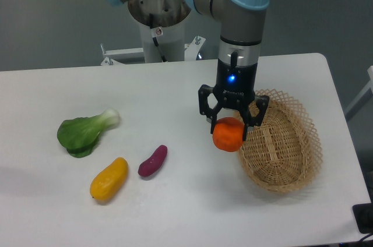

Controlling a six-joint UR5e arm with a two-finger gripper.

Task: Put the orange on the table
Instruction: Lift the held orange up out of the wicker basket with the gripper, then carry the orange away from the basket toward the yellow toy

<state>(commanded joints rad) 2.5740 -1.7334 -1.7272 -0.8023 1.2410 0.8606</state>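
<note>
Bright, smooth orange (228,134) — round, glossy

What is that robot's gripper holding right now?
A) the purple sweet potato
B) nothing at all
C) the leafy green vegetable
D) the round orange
D: the gripper is closed around the orange, held just left of the wicker basket, while the other produce lies apart on the table.
</note>
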